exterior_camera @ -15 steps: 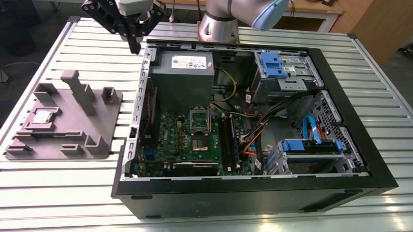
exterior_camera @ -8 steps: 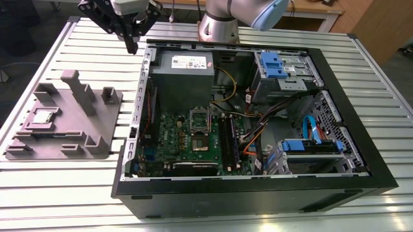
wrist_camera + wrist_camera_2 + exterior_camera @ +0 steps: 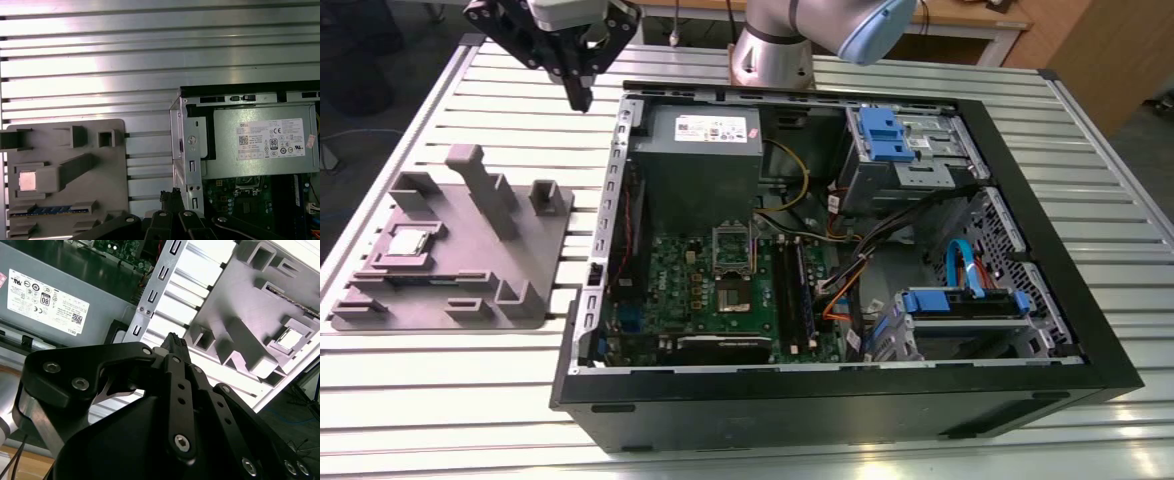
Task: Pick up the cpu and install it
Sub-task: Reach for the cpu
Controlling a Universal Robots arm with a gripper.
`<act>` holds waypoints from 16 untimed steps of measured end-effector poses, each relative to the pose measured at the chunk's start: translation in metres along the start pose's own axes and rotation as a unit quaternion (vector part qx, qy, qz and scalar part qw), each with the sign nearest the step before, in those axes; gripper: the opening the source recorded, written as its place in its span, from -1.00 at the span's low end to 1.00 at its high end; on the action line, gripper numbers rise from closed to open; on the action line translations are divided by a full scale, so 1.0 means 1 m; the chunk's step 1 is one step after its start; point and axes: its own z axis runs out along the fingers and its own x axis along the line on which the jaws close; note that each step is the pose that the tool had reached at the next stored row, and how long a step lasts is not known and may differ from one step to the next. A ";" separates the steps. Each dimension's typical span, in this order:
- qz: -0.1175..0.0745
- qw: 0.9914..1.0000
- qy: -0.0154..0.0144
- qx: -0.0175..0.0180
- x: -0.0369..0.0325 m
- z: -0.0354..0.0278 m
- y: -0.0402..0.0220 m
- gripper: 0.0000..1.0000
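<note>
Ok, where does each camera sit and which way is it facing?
Exterior view: off the arm, above the table, looking down at the open computer case; arm and hand show.
First wrist view: on the wrist, looking down past the hand at fixture plate and cpu.
Second wrist view: on the wrist, looking along the hand toward the fixture plate.
All three share the cpu and power supply.

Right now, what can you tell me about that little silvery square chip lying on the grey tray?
The chip is a small, thin, flat square with a pale silvery top that looks like metal. It lies flat in a square pocket of the grey plastic tray, which rests on the slatted table at the exterior view's left of the open computer case. Only the tray touches it. The gripper hangs well away from it, holding nothing.
</note>
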 end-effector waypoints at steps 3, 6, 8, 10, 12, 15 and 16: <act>0.000 1.000 0.000 0.000 0.0015 0.0000 -0.0001 -0.80; 0.000 1.000 0.000 0.000 0.0025 0.0000 -0.0002 -0.80; 0.000 1.000 0.000 0.000 0.0028 0.0000 -0.0002 -0.80; 0.000 1.000 0.000 0.000 0.0030 0.0000 -0.0002 -0.80; 0.000 1.000 0.000 0.000 0.0033 0.0000 -0.0002 -0.80; 0.000 1.000 0.001 0.000 0.0083 0.0014 -0.0007 -0.80; 0.000 1.000 0.001 0.000 0.0123 0.0028 -0.0011 -0.80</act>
